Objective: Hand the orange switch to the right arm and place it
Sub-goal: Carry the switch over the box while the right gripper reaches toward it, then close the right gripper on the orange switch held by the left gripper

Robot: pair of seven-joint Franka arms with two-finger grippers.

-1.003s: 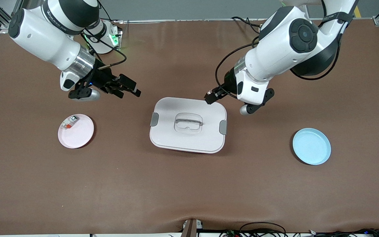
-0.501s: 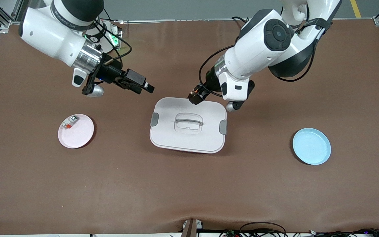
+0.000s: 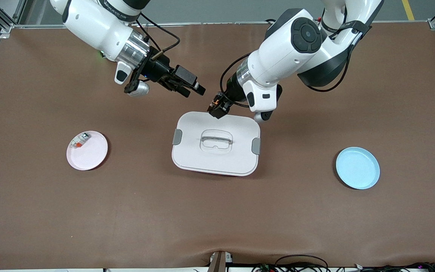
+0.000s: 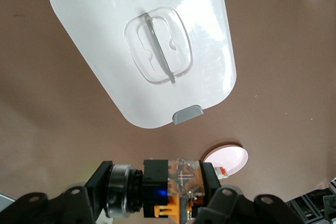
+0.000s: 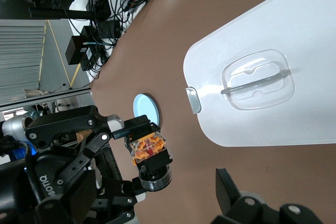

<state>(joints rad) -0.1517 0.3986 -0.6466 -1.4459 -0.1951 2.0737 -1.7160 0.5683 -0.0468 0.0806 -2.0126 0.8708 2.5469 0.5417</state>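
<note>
A brown table point(image 3: 217, 211) fills nearly the whole front view. At its centre a white lidded box point(image 3: 216, 143) is seen, with grey clips at both ends and a clear handle on the lid.

In the upper right of the front view the left arm point(image 3: 296, 41) is stretched down toward the middle of the frame. In the upper left the right arm point(image 3: 100, 22) is reached the same way.

At the right of the frame, nearer to the front camera than the box, a blue plate point(image 3: 357, 168) is set toward the left arm's end of the table. At the left of the frame a pink plate point(image 3: 87, 150) is set toward the right arm's end, with a small white-grey part point(image 3: 79, 141) lying in it.

The left gripper point(image 3: 216, 107) is held just over the box's upper edge, and its jaws are pinched on the orange switch point(image 3: 216, 104), a dark block with orange markings, seen clamped in both wrist views point(image 4: 178, 184) point(image 5: 149, 148).

The right gripper point(image 3: 196, 88) is held over bare table above the box in the frame, near the switch but apart from it; its jaws are spread.
</note>
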